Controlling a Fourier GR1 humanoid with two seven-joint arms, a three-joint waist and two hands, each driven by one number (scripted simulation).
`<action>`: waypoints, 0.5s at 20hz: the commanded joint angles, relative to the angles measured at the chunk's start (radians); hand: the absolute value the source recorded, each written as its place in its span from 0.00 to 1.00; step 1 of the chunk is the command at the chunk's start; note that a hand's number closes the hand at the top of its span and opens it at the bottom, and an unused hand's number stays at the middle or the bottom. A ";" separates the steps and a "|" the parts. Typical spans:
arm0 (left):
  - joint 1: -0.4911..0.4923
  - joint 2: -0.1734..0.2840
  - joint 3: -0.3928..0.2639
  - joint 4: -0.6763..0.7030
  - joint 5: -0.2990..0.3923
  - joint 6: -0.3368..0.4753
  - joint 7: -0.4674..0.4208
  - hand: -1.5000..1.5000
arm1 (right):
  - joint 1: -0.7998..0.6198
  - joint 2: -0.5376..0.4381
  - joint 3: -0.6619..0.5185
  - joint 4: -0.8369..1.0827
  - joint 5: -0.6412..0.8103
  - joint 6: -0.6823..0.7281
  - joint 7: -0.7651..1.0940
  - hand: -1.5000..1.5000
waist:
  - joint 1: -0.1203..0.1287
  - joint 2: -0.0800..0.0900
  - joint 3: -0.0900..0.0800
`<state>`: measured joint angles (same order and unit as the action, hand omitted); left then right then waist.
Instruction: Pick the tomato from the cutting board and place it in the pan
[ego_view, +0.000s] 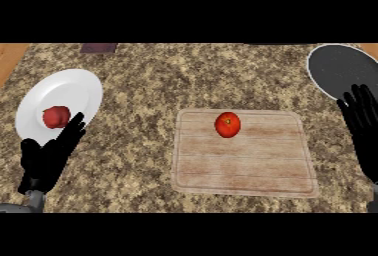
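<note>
Tomato's just sitting on the cutting board, nobody touching it

The tomato (228, 124) is in the upper middle of the wooden cutting board (245, 172), which lies flat on the speckled stone counter (184, 75). The dark pan (341, 67) is off at the top right corner, well apart from the board. The right hand (362, 117) is at the right edge just below the pan, fingers straight and holding nothing. The left hand (50, 154) is at the lower left, fingers straight too, tips overlapping the rim of a white plate (77, 90) that has some dark red food (56, 116) on it
</note>
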<state>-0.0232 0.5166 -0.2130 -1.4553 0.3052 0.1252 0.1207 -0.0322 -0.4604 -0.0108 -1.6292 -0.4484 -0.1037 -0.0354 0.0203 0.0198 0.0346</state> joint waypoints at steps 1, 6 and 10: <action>-0.026 -0.016 0.000 0.023 0.008 -0.025 -0.005 0.50 | -0.077 -0.001 0.128 -0.020 0.079 0.066 -0.004 1.00 | 0.001 -0.015 -0.035; -0.119 -0.138 -0.090 -0.075 0.059 -0.072 -0.010 0.50 | -0.374 -0.127 0.373 -0.148 0.239 0.341 -0.043 1.00 | 0.172 -0.002 -0.052; -0.137 -0.224 -0.135 -0.061 0.095 -0.070 0.029 0.50 | -0.511 -0.154 0.413 -0.085 0.541 0.271 -0.233 0.00 | 0.124 0.014 -0.036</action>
<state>-0.1197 0.3671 -0.3070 -1.5088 0.3734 0.0604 0.1279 -0.4109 -0.6178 0.2999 -1.7466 -0.0742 0.1370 -0.1583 0.1284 0.0122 -0.0093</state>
